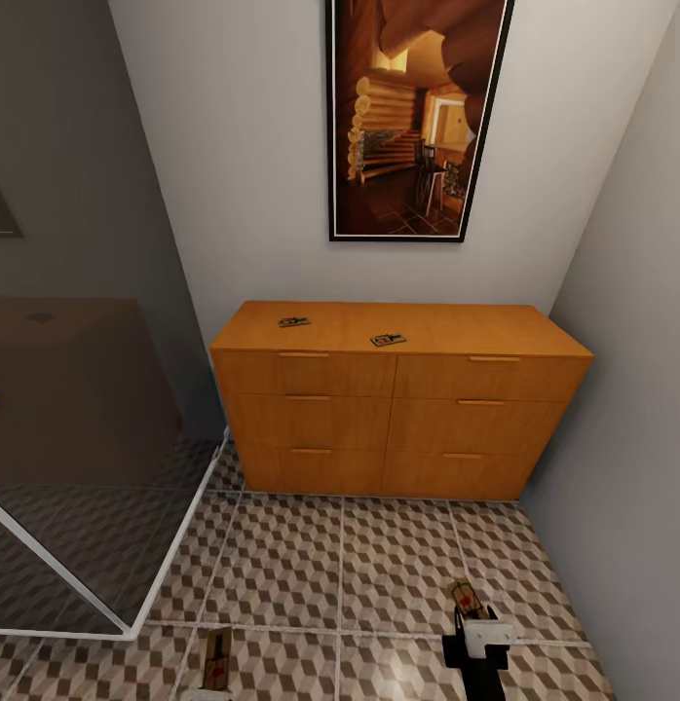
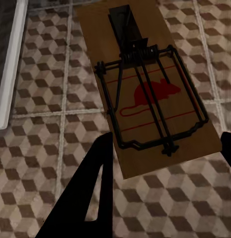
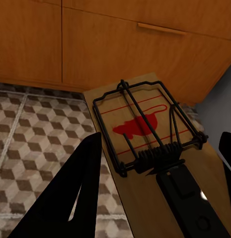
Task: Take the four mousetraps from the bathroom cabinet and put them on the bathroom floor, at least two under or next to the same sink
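While two mousetraps sit untouched on the cabinet (image 1: 398,389), one toward its left (image 1: 294,321) and one nearer the middle (image 1: 388,340), the other two are held above the floor in front of it, one with each arm. The right trap (image 1: 464,596) shows in the head view just beyond the right end effector (image 1: 474,623), low over the bathroom floor (image 1: 311,565) near the grey right-hand wall. From the right wrist camera that board (image 3: 150,148) lies between the two dark fingers (image 3: 70,198), its printed red mouse facing up and the wire bar set; the fingers stand wide on either side of it, and they grip its edges, holding it above the tiles.

The left trap (image 1: 217,662) lies at the near edge of the head view, left of centre. In the left wrist camera it (image 2: 145,94) looks held above the cube-patterned tiles, with the left end effector (image 2: 167,148) spread wide around its near end. My guess is that it is still gripped and being carried.

Both traps are still held over the same tiled surface, which suits the task. No sink is visible from here, so I cannot judge that condition. A glass shower screen (image 1: 87,467) stands to the left, and a framed picture (image 1: 415,117) hangs above the cabinet.
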{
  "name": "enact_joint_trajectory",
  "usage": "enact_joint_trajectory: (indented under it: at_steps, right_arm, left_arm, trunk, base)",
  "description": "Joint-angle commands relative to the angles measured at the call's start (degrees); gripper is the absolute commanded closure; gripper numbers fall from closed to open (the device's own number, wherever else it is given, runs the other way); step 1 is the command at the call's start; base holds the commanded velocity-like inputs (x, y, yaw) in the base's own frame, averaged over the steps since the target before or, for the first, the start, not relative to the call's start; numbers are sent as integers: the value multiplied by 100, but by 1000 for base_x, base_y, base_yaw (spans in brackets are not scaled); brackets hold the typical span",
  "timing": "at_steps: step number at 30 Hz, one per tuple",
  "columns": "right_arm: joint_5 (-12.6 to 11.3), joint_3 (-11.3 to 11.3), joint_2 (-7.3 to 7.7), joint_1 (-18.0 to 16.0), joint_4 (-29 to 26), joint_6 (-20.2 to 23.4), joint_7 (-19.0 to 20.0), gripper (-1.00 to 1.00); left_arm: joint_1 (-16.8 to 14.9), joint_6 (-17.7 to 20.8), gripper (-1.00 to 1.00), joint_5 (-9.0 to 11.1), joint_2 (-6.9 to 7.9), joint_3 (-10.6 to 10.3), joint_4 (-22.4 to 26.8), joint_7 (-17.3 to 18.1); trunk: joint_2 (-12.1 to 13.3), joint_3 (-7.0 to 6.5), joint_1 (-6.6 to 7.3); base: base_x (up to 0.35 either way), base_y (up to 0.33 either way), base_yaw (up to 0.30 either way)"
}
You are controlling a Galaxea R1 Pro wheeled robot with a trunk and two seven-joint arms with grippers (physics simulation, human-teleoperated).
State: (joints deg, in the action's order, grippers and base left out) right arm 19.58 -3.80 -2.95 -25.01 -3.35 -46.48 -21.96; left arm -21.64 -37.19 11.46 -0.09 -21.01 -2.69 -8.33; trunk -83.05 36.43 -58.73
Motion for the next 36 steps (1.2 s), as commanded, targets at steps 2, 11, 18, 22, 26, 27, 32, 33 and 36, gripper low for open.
enact_joint_trajectory:
  at_steps: [2, 11, 18, 22, 26, 27, 32, 33, 36]
  right_arm:
    - [53, -39, -10, -4, 85, -61, -37, 100]
    - [38, -41, -163, -4, 218, -450, -45, 100]
    - [37, -41, -186, -4, 228, -473, -46, 100]
    - [37, -41, -184, -4, 229, -475, -46, 100]
    - [37, -41, -174, -4, 230, -476, -46, 100]
    - [37, -41, -176, -4, 230, -476, -46, 100]
    - [43, -41, -191, -4, 230, -453, -60, 100]
    - [44, -41, -193, -4, 230, -449, -61, 100]
    - [45, -41, -196, -4, 230, -443, -63, 100]
  left_arm:
    - [-7, -21, 100, 29, -115, -46, 37, -111]
    - [-7, -23, 100, 10, -218, -86, 40, -1759]
    - [-7, -60, 100, -5, -204, -95, -6, -1493]
    - [-7, -66, 100, -9, -203, -96, -11, -1268]
    - [-7, -65, 100, -5, -199, -96, -14, -1180]
    - [-7, -63, 100, -1, -192, -96, -16, -1173]
    - [-7, -54, 100, 6, -145, -96, -97, -1166]
    - [-7, -53, 100, 9, -128, -96, -120, -1167]
    - [-7, -44, 100, 18, -87, -92, -153, -1171]
  trunk:
    - [-3, 5, 0]
    - [-3, 5, 0]
    - [-3, 5, 0]
    - [-3, 5, 0]
    - [-3, 5, 0]
    - [-3, 5, 0]
    - [-3, 5, 0]
    - [-3, 5, 0]
    - [-3, 5, 0]
  base:
    - [0, 0, 0]
    - [0, 0, 0]
    - [0, 0, 0]
    - [0, 0, 0]
    - [0, 0, 0]
    - [0, 0, 0]
    - [0, 0, 0]
    - [0, 0, 0]
    - [0, 0, 0]
